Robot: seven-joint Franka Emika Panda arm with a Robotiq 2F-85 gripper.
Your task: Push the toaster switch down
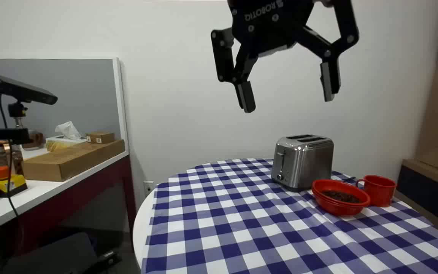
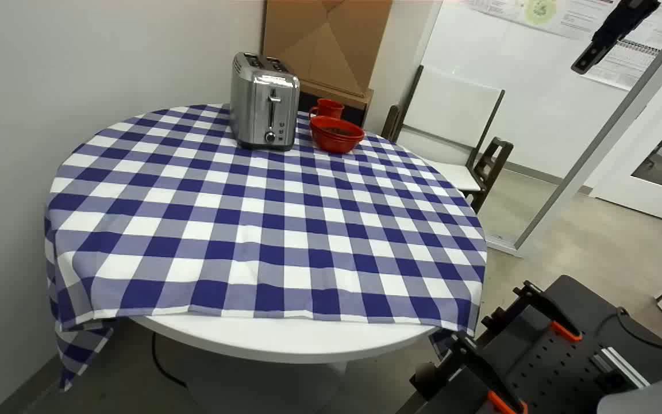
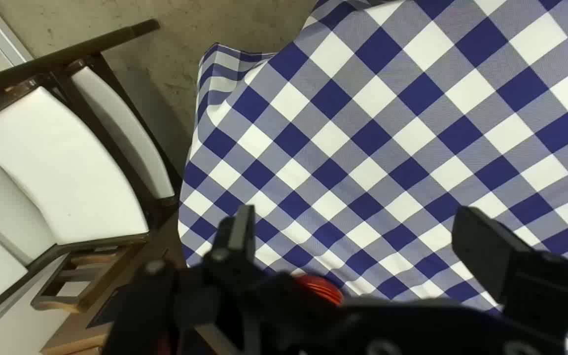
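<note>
Checked cloth (image 2: 262, 213) covers a round table (image 2: 285, 339); far side, left of red bowls (image 1: 337, 209), stands a silver toaster (image 1: 302, 163). The gripper (image 1: 288, 102) hangs high, fingers (image 1: 246, 97) spread, empty. Toaster likely stiff, slick, easily shoved: press its raised lever (image 2: 274, 99) down.

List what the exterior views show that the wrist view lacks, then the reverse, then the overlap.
Only the exterior views: the toaster switch, in both, and the tissue box, in an exterior view.
Only the wrist view: a downward angle, but nothing recognisably its own.
Shared: the checked tablecloth, red bowls (partly hidden in the wrist view), the open end effector and a chair, in an exterior view.
</note>
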